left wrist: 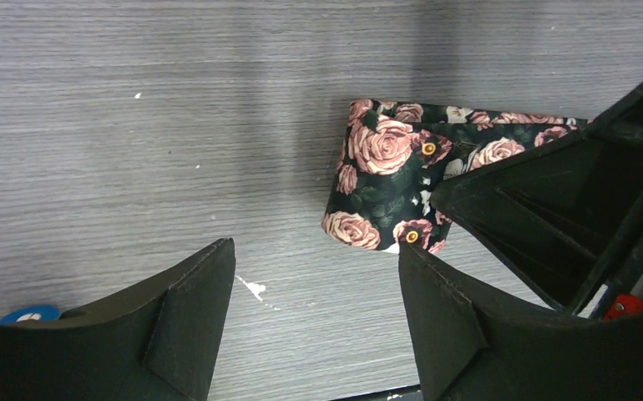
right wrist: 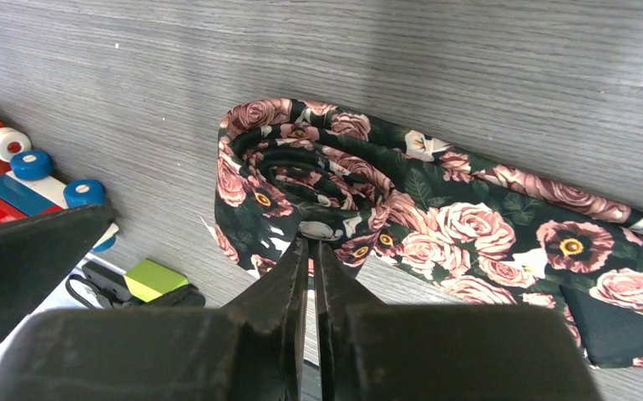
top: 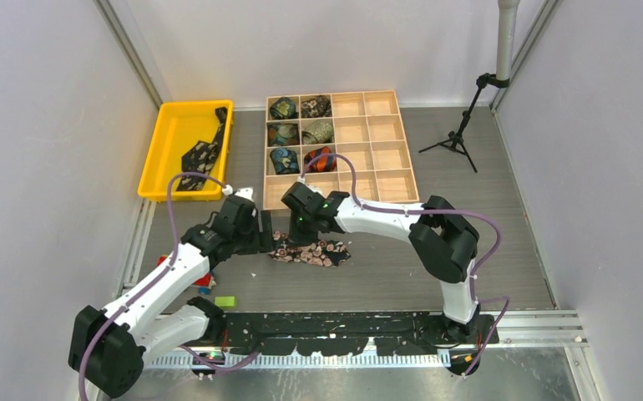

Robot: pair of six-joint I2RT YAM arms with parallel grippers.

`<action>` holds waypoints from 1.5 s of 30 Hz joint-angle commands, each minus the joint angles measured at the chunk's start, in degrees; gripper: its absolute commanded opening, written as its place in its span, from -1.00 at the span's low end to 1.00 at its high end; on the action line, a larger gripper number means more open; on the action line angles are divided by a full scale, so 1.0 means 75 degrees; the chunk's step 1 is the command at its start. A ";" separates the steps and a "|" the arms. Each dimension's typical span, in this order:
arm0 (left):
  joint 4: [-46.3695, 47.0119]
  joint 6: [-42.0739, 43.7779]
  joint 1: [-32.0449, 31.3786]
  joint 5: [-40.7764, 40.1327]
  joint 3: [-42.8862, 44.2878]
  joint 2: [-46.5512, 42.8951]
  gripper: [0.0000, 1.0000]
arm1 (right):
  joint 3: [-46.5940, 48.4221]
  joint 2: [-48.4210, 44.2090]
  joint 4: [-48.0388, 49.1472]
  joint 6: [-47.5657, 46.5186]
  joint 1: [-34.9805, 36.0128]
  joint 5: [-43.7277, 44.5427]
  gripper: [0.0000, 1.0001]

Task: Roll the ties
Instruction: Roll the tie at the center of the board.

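My right claw (right wrist: 311, 244) pinched the near wall of the floral tie (right wrist: 435, 221), partly coiled on the surface (right wrist: 468, 67); my left claw (left wrist: 314, 255) hung spread just left of the coil.

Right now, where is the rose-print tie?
In the top view, the rose-print tie lies centrally, in front of the wooden tray, its rolled end pinched by the right gripper, with the open left gripper beside it.

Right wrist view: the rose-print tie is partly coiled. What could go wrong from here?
The right gripper seems to pinch only one edge of the dark rose-print fabric necktie, so its loose coil could spring open. The left gripper stands open beside the coil, not steadying it. The unrolled tail may roll up crooked.
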 commanded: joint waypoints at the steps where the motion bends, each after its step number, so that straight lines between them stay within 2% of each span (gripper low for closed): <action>1: 0.0756 0.0250 0.0270 0.0888 -0.0055 0.0170 0.47 | -0.0006 -0.0640 0.0037 -0.0095 -0.0017 0.0164 -0.75; 9: 0.1355 0.0137 0.0471 0.1554 -0.0445 0.0545 0.48 | -0.0286 -0.0940 0.0141 0.0025 0.0026 0.0165 -0.71; 20: 0.1502 0.0129 0.0573 0.1493 -0.0618 0.0659 0.51 | -0.0165 -0.0491 0.0270 0.0000 0.0077 0.0041 -0.71; 45: 0.2827 -0.0001 0.1160 0.3095 -0.1091 0.1584 0.52 | -0.0157 0.0121 0.0219 -0.0159 -0.0145 -0.0005 -0.72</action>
